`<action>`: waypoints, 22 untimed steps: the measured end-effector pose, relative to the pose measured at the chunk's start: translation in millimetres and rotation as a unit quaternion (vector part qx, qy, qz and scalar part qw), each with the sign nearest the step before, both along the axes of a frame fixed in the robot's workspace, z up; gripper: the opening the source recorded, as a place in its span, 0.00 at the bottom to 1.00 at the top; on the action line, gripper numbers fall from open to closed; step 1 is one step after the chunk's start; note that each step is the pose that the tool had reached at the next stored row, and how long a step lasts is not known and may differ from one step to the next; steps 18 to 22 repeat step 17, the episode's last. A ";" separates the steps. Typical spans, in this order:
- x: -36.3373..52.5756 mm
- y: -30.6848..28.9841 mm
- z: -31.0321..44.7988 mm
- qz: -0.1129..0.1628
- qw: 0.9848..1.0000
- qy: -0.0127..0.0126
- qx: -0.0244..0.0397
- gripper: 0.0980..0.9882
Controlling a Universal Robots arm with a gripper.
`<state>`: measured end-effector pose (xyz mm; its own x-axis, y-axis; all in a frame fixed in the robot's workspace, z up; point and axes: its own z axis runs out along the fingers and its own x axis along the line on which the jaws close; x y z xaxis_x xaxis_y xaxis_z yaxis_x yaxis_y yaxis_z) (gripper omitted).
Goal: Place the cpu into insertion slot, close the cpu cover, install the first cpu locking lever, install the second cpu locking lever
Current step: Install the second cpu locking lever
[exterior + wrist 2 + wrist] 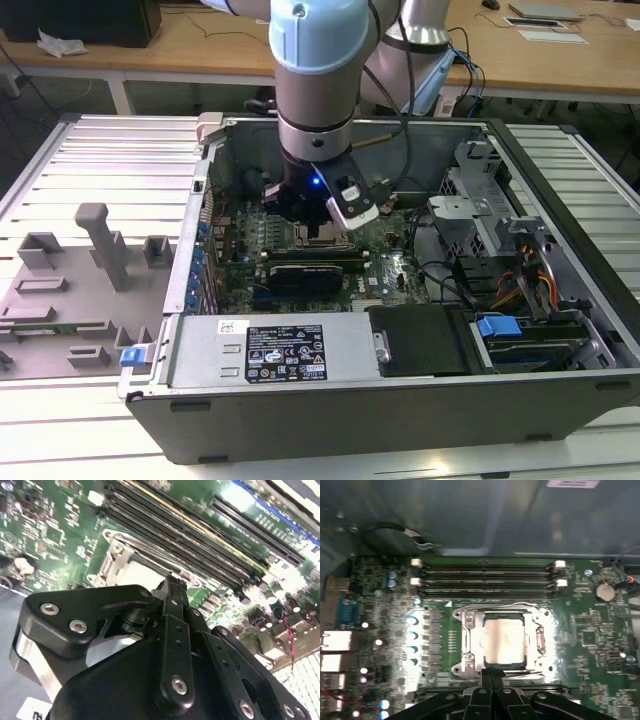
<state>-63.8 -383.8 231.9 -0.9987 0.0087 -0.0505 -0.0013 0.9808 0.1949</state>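
Fingers [487, 677] pressed together with no gap between them and nothing held, the gripper [492, 671] hangs low inside an open computer case [400, 420], its tips at the near edge of the socket [465, 647] on the green board [385, 630]. The chip [504, 640], a pale square, lies flat in the socket with the metal cover [536, 630] down around it, directly beyond the fingertips in the first wrist view. A thin wire lever [520, 604] curves along the socket's far side, next to the memory slots [485, 580]. In the second wrist view the tips sit just above the socket frame; contact cannot be told. The exterior view shows the arm [315, 90] reaching straight down over the board.
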 end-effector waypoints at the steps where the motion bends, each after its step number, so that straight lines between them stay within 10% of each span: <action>1: 0.6 4.2 0.0 0.000 1.000 0.000 -0.004 0.01; 11: 15.3 21.7 -0.1 0.000 1.000 0.000 -0.013 0.01; 22: 15.3 23.6 -0.1 0.000 1.000 0.000 -0.013 0.01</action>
